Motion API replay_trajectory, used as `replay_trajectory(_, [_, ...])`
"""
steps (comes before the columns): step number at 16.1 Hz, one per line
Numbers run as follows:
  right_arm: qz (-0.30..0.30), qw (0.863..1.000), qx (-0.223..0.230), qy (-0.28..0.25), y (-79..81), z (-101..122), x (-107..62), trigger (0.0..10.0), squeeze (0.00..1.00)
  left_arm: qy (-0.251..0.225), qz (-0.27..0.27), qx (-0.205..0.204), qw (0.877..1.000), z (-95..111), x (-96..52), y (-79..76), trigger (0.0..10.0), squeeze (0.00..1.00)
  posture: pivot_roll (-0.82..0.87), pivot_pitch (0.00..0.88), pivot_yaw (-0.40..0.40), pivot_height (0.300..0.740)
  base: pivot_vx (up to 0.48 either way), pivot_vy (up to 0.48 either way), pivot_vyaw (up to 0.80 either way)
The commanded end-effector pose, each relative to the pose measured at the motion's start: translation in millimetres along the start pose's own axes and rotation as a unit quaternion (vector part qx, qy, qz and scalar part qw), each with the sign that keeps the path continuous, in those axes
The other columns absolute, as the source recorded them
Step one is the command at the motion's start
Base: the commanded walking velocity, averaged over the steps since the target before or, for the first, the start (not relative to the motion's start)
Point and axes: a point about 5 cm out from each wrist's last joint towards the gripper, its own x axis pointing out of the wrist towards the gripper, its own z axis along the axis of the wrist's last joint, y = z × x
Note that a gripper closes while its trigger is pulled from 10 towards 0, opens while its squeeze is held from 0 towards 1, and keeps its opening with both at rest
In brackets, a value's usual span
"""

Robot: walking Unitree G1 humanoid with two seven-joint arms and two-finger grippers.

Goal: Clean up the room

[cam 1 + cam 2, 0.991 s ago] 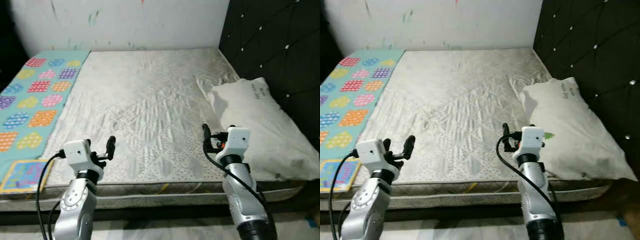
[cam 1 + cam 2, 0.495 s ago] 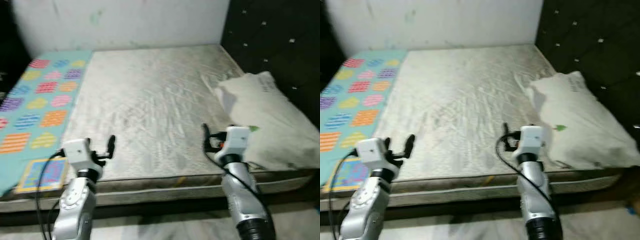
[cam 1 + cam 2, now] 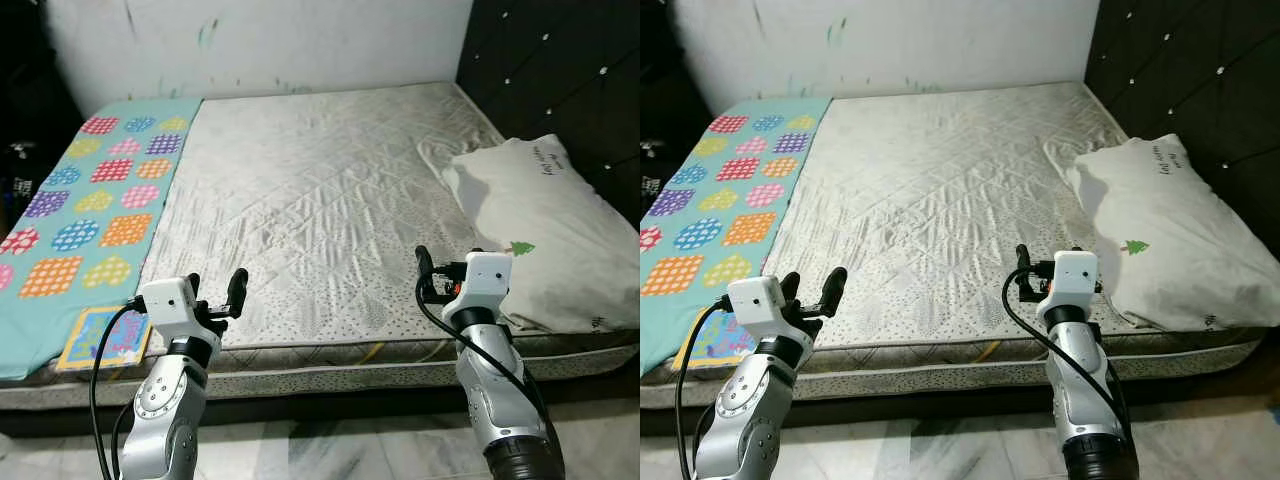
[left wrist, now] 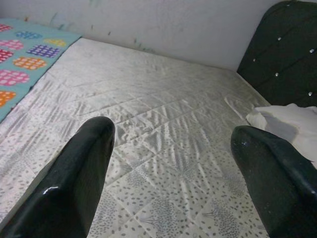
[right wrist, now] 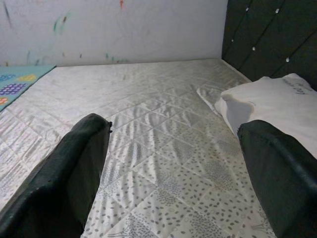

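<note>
A bed with a quilted silver-white mattress (image 3: pixel 310 190) lies before me. A white pillow (image 3: pixel 540 225) with a small green tree print rests at its right side. A teal blanket (image 3: pixel 90 195) with coloured patches covers the left strip. A flat colourful square book (image 3: pixel 100 338) lies on the bed's front left corner. My left gripper (image 3: pixel 215 292) hovers open over the near edge, just right of the book. My right gripper (image 3: pixel 440 275) is open too, over the near edge left of the pillow. Nothing sits between the fingers (image 4: pixel 74 173) of either one.
A black tufted headboard (image 3: pixel 560 70) stands along the right side, and a marked white wall (image 3: pixel 300 40) runs along the far side. Marble floor (image 3: pixel 330 450) lies below the bed's near edge. Dark clutter (image 3: pixel 15 165) sits at the far left.
The whole picture has shifted and sharpened, so the camera moved. The bed now sits further right in view. Both arms keep the same pose with fingers open.
</note>
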Motion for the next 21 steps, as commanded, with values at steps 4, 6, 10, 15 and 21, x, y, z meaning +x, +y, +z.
replay_trajectory(4, [0.005, 1.000, 0.000, -0.009, 2.7, 3.4, 1.6, 10.0, 0.00, -0.011, -0.017, -0.008, 1.000, 4.5, -0.9, -2.3, 10.0, 0.00, -0.06, 0.024, 0.079, 0.740, 0.301, 0.000, 0.00])
replay_trajectory(6, [0.005, 1.000, -0.001, -0.008, 2.4, 3.3, 1.4, 10.0, 0.00, -0.011, -0.017, -0.009, 1.000, 4.5, -0.8, -2.5, 10.0, 0.00, -0.06, 0.025, 0.079, 0.740, 0.334, 0.000, 0.00])
replay_trajectory(10, [0.004, 1.000, -0.001, -0.008, 2.7, 3.2, 1.6, 10.0, 0.00, -0.010, -0.019, -0.010, 1.000, 4.3, -0.2, -2.1, 10.0, 0.00, -0.06, 0.025, 0.081, 0.740, 0.332, 0.000, 0.00])
replay_trajectory(15, [0.002, 1.000, -0.002, -0.008, 1.6, 2.4, 1.3, 10.0, 0.00, 0.000, -0.005, -0.010, 1.000, 1.7, 1.0, -1.1, 10.0, 0.00, -0.06, 0.021, 0.083, 0.740, 0.162, 0.000, 0.00])
replay_trajectory(21, [-0.001, 1.000, 0.000, -0.007, 0.6, 1.6, 1.5, 10.0, 0.00, 0.001, -0.004, -0.016, 1.000, 1.5, 1.5, -0.5, 10.0, 0.00, -0.06, 0.020, 0.084, 0.740, 0.000, 0.051, -0.23])
